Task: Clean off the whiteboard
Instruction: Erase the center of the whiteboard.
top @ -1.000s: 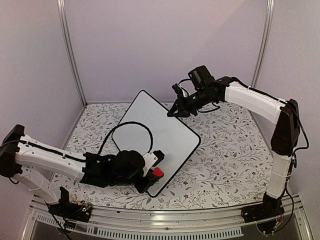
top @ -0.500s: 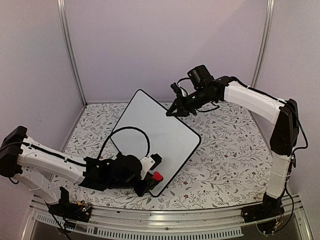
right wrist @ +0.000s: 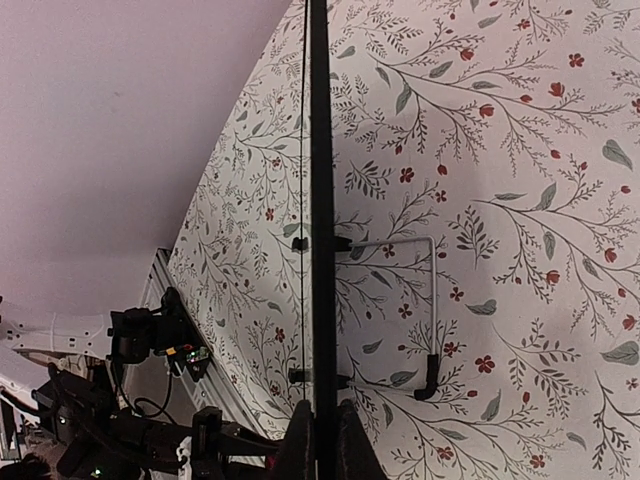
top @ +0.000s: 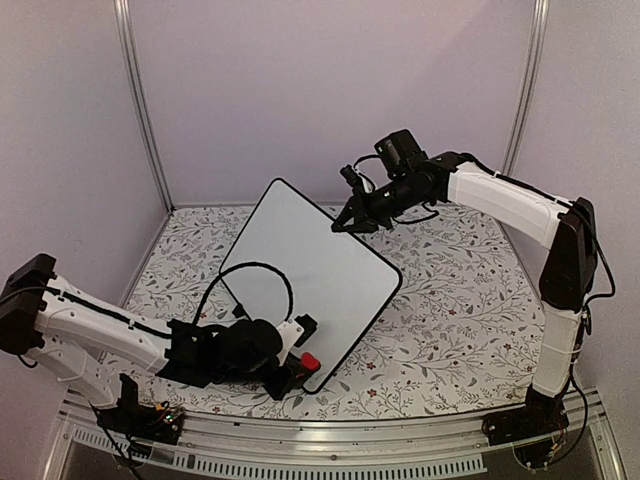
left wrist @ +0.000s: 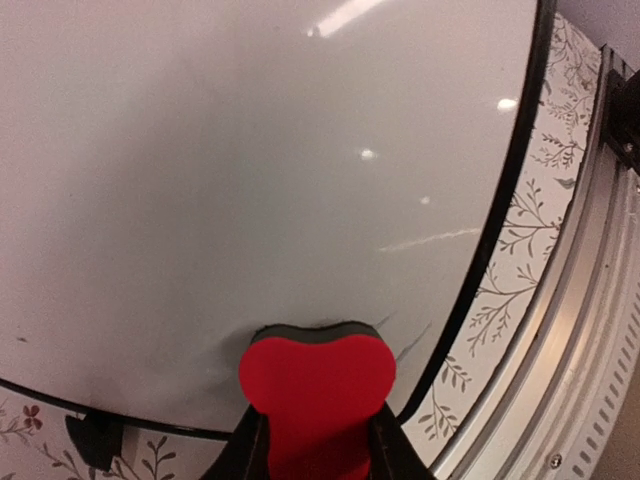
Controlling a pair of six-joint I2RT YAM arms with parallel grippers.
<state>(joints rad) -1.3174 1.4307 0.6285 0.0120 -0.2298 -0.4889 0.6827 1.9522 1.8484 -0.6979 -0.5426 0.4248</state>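
The whiteboard (top: 325, 255) stands tilted on the floral table, its far edge raised. My right gripper (top: 346, 226) is shut on its black rim; the right wrist view shows the rim (right wrist: 320, 200) edge-on, pinched between the fingers (right wrist: 298, 445) of that gripper (right wrist: 320, 440). My left gripper (top: 298, 368) is shut on a red eraser (top: 310, 361) at the board's near corner. In the left wrist view the eraser (left wrist: 318, 385) presses against the white surface (left wrist: 250, 180) close to the rim, with faint dark strokes (left wrist: 410, 340) beside it. The left gripper (left wrist: 318, 445) clamps the eraser's sides.
A black cable (top: 250, 268) from the left arm loops over the board's near-left part. A thin wire stand (right wrist: 432, 300) sticks out behind the board. The metal rail (top: 330, 440) runs along the table's near edge, close to the eraser. Pale lavender walls enclose the table.
My left gripper has slid the eraser down the board toward its near corner. The right gripper keeps its hold on the rim with almost no movement.
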